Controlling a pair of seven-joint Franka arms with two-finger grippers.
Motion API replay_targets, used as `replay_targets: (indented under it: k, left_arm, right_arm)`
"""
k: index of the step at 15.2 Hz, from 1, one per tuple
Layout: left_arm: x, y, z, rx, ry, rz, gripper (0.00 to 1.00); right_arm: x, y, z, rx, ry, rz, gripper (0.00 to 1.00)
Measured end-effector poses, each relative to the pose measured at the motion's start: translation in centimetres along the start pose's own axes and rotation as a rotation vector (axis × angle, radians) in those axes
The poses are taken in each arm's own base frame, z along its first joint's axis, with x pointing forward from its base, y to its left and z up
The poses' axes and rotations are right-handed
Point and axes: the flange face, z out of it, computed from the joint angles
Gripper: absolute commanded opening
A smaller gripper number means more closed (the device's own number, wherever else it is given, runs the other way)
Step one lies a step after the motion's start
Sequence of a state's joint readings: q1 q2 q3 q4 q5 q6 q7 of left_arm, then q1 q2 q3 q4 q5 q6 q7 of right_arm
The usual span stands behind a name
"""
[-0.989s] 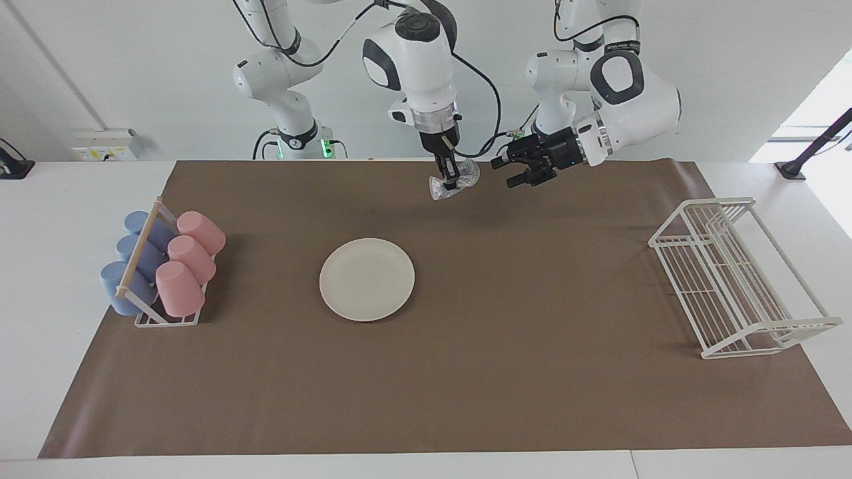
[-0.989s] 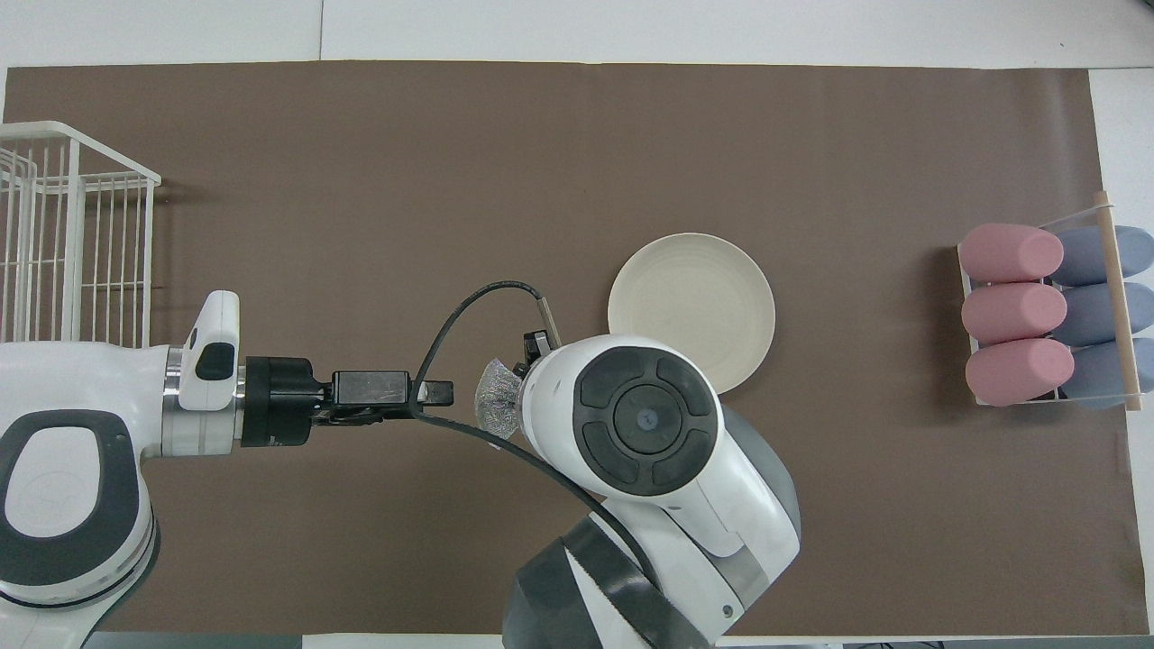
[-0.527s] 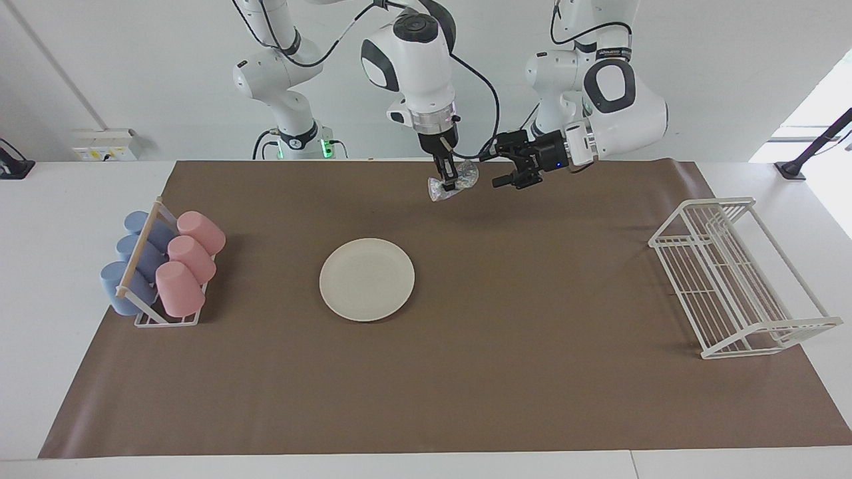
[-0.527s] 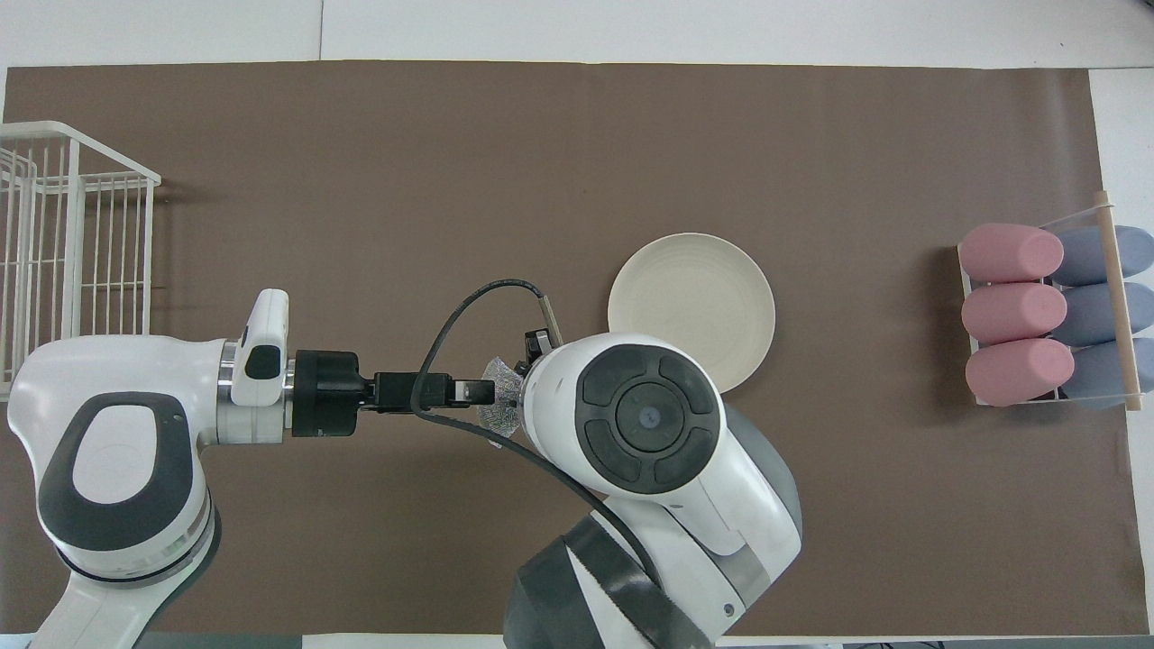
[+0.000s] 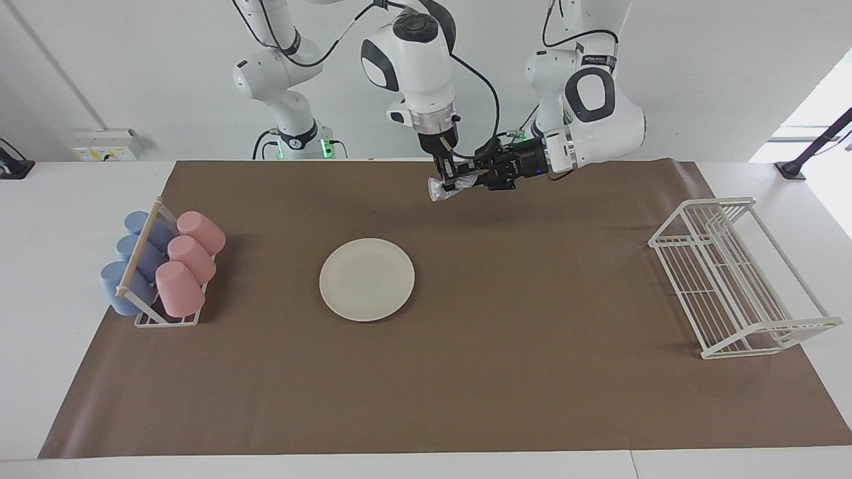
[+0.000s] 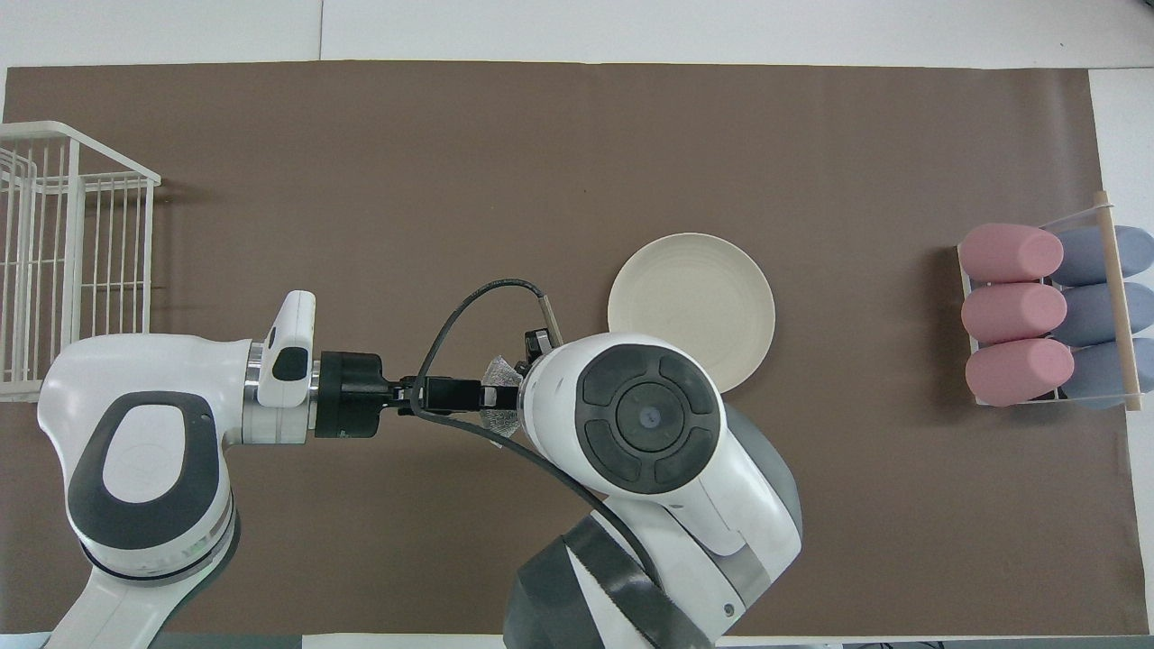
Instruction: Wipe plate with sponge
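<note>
— Since a second ago the left gripper [image 5: 474, 178] has slid in from the left arm's end and now sits right at the sponge [image 5: 444, 187], up in the air over the mat [image 5: 466, 372] near the robots' edge.

— And its claw?

— It stood wide a second ago and reads narrower now. The fingertips appear to be around the sponge's edge, but I cannot tell whether they have actually pinched it.

— Who holds the sponge, then?

— The right gripper [image 5: 450, 179] hangs straight down, clamped on it; the crinkly pad sticks out below the fingers. From overhead only a sliver of sponge [image 6: 499, 371] shows between the left gripper [image 6: 491, 395] and the right arm's wrist.

— So a handover?

— That's my reading: the sponge going from right to left, midway through, neither side let go.

— Where's the plate?

— The plate [image 5: 367, 279] lies flat on the mat, farther from the robots than the sponge and a bit toward the right arm's end. Nothing touches it, so wiping hasn't begun.

— Anything else?

— A cup rack [image 5: 160, 273] at the right arm's end, a wire rack [image 5: 735, 279] at the left arm's end, both well apart from the action.
</note>
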State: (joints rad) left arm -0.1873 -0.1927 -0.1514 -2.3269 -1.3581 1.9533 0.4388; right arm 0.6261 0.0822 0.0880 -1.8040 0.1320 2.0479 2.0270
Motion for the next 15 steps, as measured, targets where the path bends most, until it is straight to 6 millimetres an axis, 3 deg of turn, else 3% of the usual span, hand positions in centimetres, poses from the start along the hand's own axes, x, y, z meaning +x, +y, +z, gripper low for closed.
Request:
replay_targets:
  k: [5, 6, 7, 8, 12, 13, 15]
  left_arm:
    - [0.2, -0.4, -0.7, -0.012, -0.003, -0.014, 0.0]
    - [0.2, -0.4, -0.7, -0.012, -0.003, -0.016, 0.0]
    - [0.2, -0.4, -0.7, -0.013, -0.004, -0.017, 0.0]
    - [0.2, -0.4, -0.8, -0.013, -0.003, -0.018, 0.0]
    - [0.2, -0.4, -0.9, -0.019, -0.011, -0.021, 0.0]
    - [0.2, -0.4, -0.9, -0.02, -0.011, -0.023, 0.0]
    - [0.2, -0.5, -1.1, -0.021, -0.009, -0.031, 0.0]
  right_arm:
    - [-0.2, -0.1, -0.4, 0.007, -0.004, -0.002, 0.04]
    - [-0.2, -0.1, -0.4, 0.007, -0.004, -0.002, 0.21]
    - [-0.2, -0.1, -0.4, 0.007, -0.004, -0.002, 0.78]
    - [-0.1, -0.1, -0.4, 0.007, -0.004, 0.0, 1.0]
    - [1.5, -1.2, -1.1, 0.025, -0.005, 0.011, 1.0]
    - [2.9, -1.8, -1.6, 0.035, 0.0, -0.024, 1.0]
    - [7.5, -3.7, -3.2, 0.061, 0.015, -0.169, 1.0]
